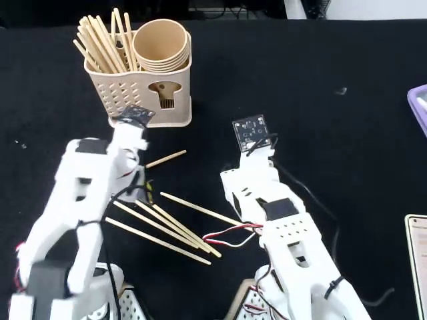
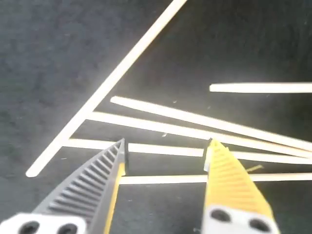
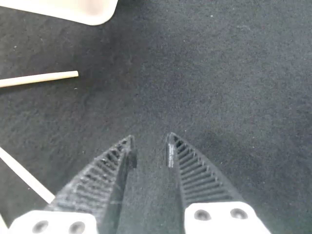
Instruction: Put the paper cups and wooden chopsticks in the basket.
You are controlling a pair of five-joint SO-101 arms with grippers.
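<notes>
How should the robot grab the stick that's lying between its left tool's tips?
Take the chopstick on the bare stretch between the left tool's open tips, coming straight down from above. It lies flat on the table, running from one tip towards the other, so turn the tool about a quarter turn before closing to pinch its thin sides.

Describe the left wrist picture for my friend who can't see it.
An open claw, one finger grey and one yellow, hovers over several wooden chopsticks lying scattered on a black tabletop.
</notes>
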